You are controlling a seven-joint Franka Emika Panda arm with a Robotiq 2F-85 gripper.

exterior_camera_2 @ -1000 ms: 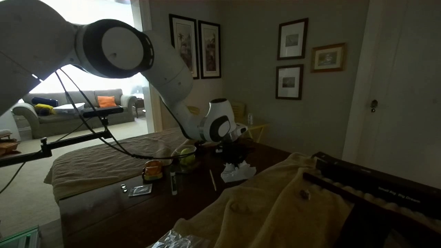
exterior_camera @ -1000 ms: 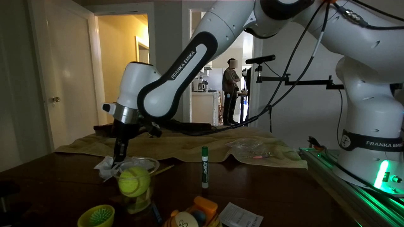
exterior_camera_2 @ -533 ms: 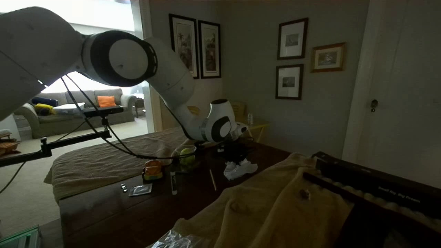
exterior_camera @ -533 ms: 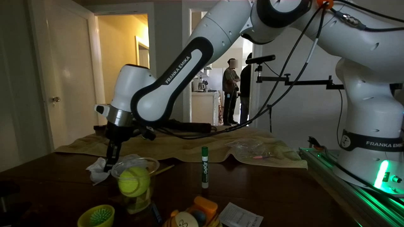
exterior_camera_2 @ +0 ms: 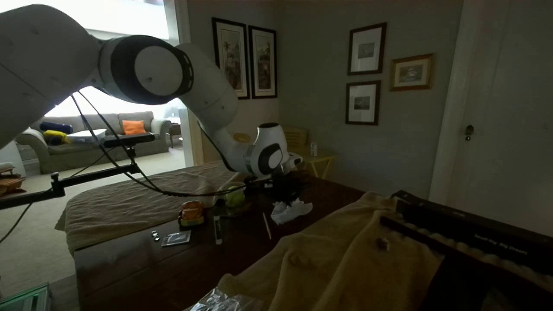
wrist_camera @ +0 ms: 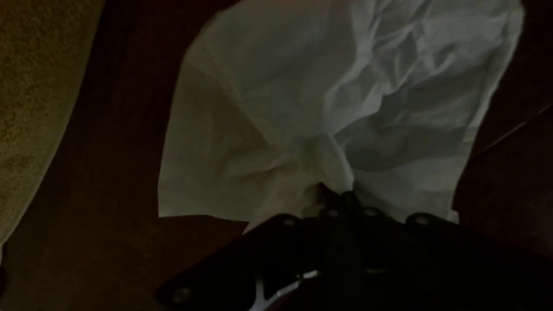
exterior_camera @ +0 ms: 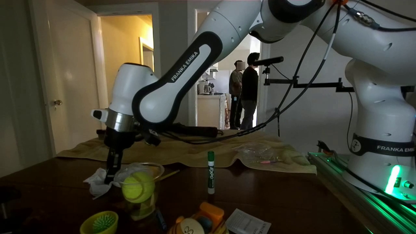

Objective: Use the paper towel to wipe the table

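Note:
The paper towel [exterior_camera: 97, 186] is a crumpled white sheet on the dark brown table [exterior_camera: 266, 191]. It also shows in an exterior view [exterior_camera_2: 290, 211] and fills much of the wrist view [wrist_camera: 268, 108]. My gripper [wrist_camera: 341, 194] is shut on a pinched fold of the towel, and the sheet spreads out around the fingertips. In an exterior view the gripper [exterior_camera: 109, 180] points down with its tips at the towel, low over the table. The towel seems to touch the tabletop. The clear cup hides part of its right side there.
A clear cup with a tennis ball [exterior_camera: 138, 188] stands close beside the gripper. A green-capped marker [exterior_camera: 211, 177] stands upright. A thin stick [exterior_camera_2: 267, 225], yellow bowl [exterior_camera: 99, 223], orange toy [exterior_camera: 211, 213] and white packet [exterior_camera: 247, 222] are on the table. A beige cloth [exterior_camera_2: 328, 268] covers one side.
The gripper and the held towel have slid over the table, leftward and toward the camera in an exterior view. The towel's folds have shifted. A second person has appeared in the doorway.

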